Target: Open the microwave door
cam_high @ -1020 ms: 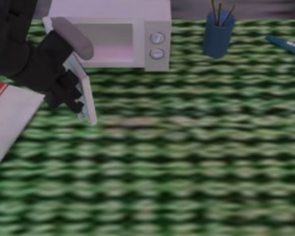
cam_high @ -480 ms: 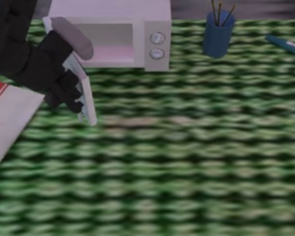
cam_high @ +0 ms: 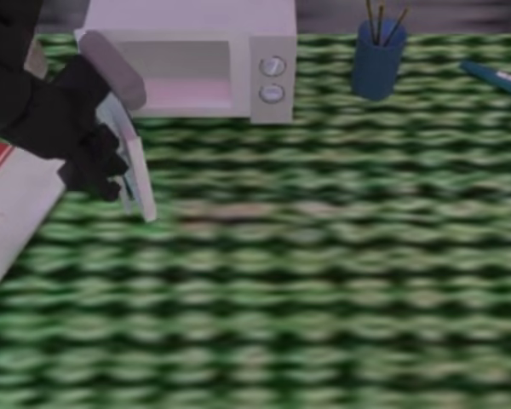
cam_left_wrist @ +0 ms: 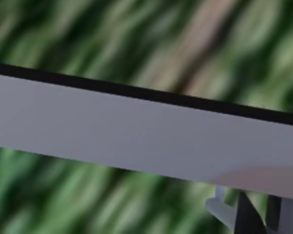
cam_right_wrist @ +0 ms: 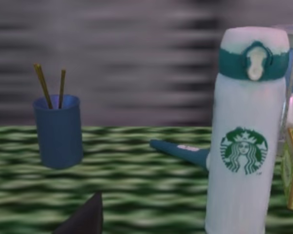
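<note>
My left claw (cam_high: 119,175) sits at the far left of the table, clamped on the free edge of the microwave door (cam_high: 139,175), which stands swung wide out from the microwave (cam_high: 192,60) so the pale inside shows. In my left wrist view that door (cam_left_wrist: 146,131) fills the frame as a white band. My right arm is out of the top view. A blue cup (cam_high: 377,60) stands right of the microwave.

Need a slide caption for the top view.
Left gripper holds the microwave door swung wide open from the microwave.
</note>
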Controlling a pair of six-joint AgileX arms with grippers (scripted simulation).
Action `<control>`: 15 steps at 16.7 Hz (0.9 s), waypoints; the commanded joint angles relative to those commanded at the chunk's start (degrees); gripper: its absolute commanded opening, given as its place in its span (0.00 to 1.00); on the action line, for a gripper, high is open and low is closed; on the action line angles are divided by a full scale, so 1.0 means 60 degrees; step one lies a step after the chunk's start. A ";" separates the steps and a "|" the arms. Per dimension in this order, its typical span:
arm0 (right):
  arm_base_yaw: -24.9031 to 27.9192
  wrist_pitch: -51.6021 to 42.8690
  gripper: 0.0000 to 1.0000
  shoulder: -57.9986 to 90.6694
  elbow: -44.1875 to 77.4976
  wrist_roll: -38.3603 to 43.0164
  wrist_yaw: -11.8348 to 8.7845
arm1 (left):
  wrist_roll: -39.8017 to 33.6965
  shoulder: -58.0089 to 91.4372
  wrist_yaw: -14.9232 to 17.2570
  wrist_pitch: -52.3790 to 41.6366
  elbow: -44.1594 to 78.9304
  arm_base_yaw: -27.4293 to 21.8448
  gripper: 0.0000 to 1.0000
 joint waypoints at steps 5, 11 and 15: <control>0.0000 0.0000 1.00 0.0000 0.0000 0.0000 0.0000 | 0.0934 -0.0023 0.0387 -0.0344 0.0043 0.0388 0.00; 0.0000 0.0000 1.00 0.0000 0.0000 0.0000 0.0000 | 0.0938 -0.0023 0.0389 -0.0345 0.0043 0.0390 0.00; 0.0000 0.0000 1.00 0.0000 0.0000 0.0000 0.0000 | 0.0938 -0.0023 0.0389 -0.0345 0.0043 0.0390 0.00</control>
